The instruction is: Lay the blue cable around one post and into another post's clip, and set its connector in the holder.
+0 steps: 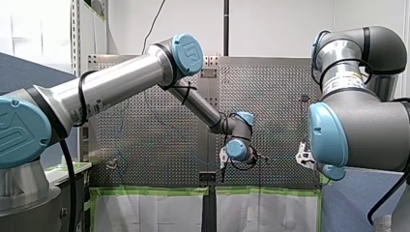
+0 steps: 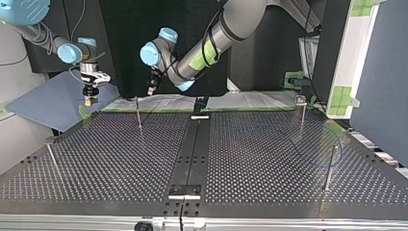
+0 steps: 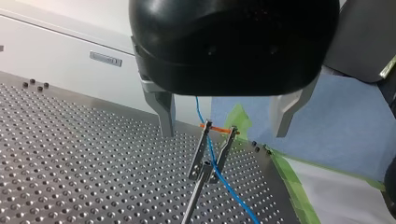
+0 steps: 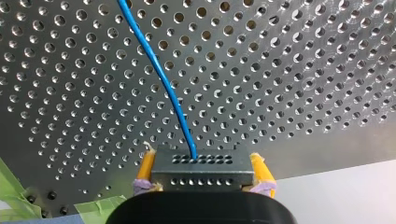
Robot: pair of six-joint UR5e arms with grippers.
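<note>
1. My right claw (image 4: 201,181) is clamped on the connector (image 4: 201,164). Its yellow pads (image 4: 145,170) press the block's 2 ends.
2. The blue cable (image 4: 163,79) leaves the connector's face ahead of the claw and runs away over the table (image 4: 303,70).
3. In the top view, this claw hangs at the upper left of the frame, near the table's far left corner.
4. My left claw (image 3: 224,134) is open. Its 2 metal fingers (image 3: 164,112) stand well apart and hold nothing.
5. Ahead of it, between the fingers, stands a post's forked clip (image 3: 205,161). The cable passes through the fork, under an orange pin (image 3: 219,128) that crosses the prongs' tips.
6. In the top view, the left claw sits in the upper middle of the frame, just above the post (image 2: 139,115) near the table's far edge.
7. At the right of the top view, a faint blue curve of cable lies on the table near 2 more posts. I cannot tell whether it wraps either one.
</note>
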